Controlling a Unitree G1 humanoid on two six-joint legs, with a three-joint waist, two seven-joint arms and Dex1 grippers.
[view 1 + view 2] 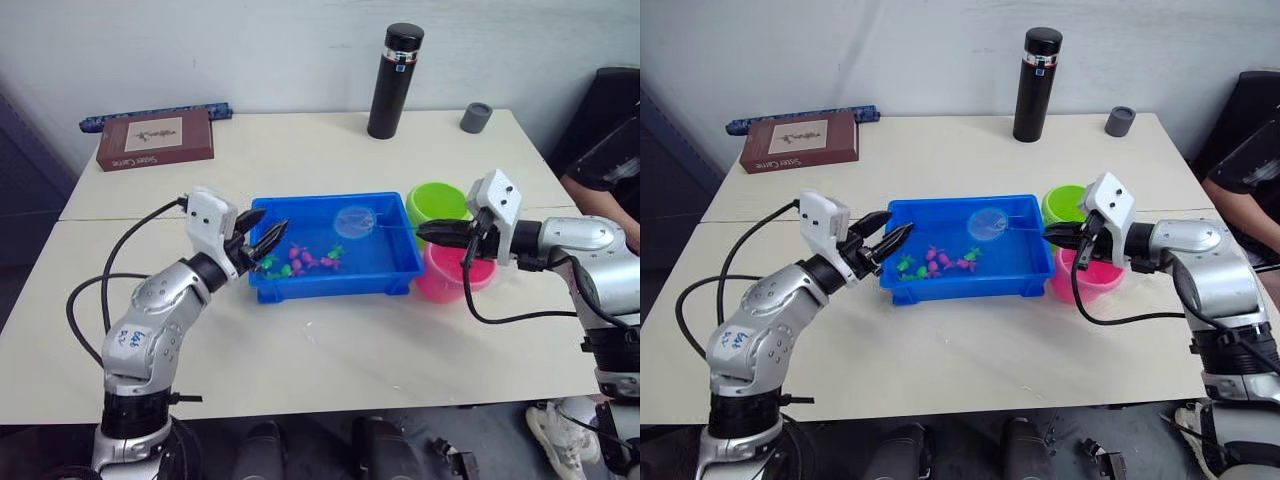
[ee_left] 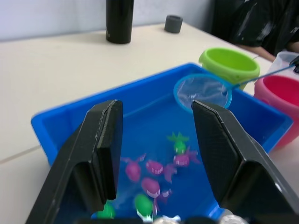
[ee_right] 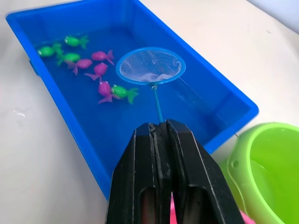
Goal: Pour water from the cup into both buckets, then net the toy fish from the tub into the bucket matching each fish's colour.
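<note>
The blue tub sits mid-table with water and several pink and green toy fish near its left half. The net hangs with its light blue hoop over the tub's far right part, and it looks empty. My right gripper is shut on the net's thin handle, above the pink bucket. The green bucket stands just behind the pink one. My left gripper is open at the tub's left end, holding nothing. A clear rim beyond the pink bucket may be the cup.
A tall black flask and a small grey cup stand at the table's far edge. A brown book lies at the far left. A person in black sits at the right edge.
</note>
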